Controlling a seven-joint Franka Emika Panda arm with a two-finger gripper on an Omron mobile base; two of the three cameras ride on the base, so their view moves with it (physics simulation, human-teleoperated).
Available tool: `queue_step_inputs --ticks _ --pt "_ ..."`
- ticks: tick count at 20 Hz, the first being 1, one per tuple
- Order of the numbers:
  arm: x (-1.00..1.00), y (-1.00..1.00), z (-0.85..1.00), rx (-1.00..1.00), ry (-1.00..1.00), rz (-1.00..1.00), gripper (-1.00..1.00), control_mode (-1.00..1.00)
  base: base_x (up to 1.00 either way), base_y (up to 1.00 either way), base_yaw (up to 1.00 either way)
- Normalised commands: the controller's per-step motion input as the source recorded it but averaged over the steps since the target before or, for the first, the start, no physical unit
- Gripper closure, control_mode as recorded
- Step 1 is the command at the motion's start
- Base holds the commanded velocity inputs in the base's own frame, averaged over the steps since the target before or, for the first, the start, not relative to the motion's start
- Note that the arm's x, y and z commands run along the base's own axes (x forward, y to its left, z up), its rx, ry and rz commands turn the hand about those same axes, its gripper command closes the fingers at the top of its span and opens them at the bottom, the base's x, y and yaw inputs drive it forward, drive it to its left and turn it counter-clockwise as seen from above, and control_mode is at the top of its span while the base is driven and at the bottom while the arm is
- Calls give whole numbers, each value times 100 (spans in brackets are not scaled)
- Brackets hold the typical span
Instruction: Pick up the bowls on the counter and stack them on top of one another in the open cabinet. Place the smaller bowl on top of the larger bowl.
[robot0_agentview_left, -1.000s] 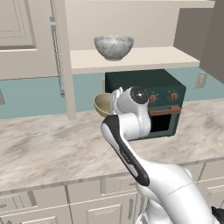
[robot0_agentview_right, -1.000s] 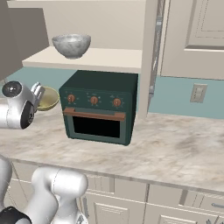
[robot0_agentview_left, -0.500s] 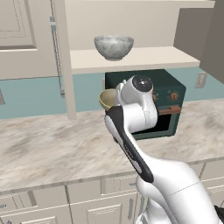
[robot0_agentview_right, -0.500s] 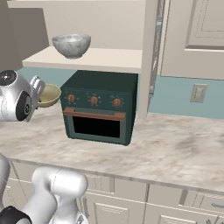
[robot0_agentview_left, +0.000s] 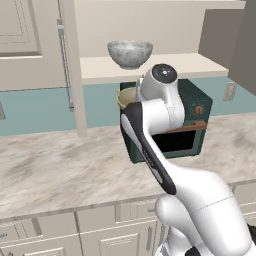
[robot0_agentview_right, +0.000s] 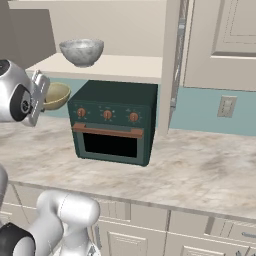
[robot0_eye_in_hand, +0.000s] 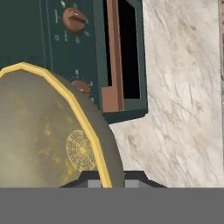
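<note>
while hand (robot0_eye_in_hand: 107, 181) pinches its rim, smaller bowl (robot0_agentview_right: 56, 95) held tilted, beside oven (robot0_agentview_right: 112, 122)

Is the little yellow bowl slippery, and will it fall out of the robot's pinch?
The small yellow-tan bowl looks smooth and stiff, so perhaps a bit slippery. The gripper pinches just its thin rim, so it might tilt further or swing. It looks shallow and probably light, which should help it stay put.

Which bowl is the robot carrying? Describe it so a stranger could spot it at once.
Find the dark green oven on the counter. Beside its top corner, below the shelf of the open cabinet, the gripper holds the smaller bowl by its rim. It is yellowish-tan and shallow, unlike the larger bowl, grey marbled, on the shelf.
</note>
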Motion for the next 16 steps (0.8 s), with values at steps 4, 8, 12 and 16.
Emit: queue_step_inputs --ticks 4,8,12,16 --pt "-10 -19 49 -7 -1 1 100 -100 0 0 0" --pt "-2 -18 43 -6 0 2 100 -100 0 0 0" --pt "6 -15 40 -6 0 3 100 -100 0 0 0" --pt "11 -13 39 -5 0 4 100 -100 0 0 0"
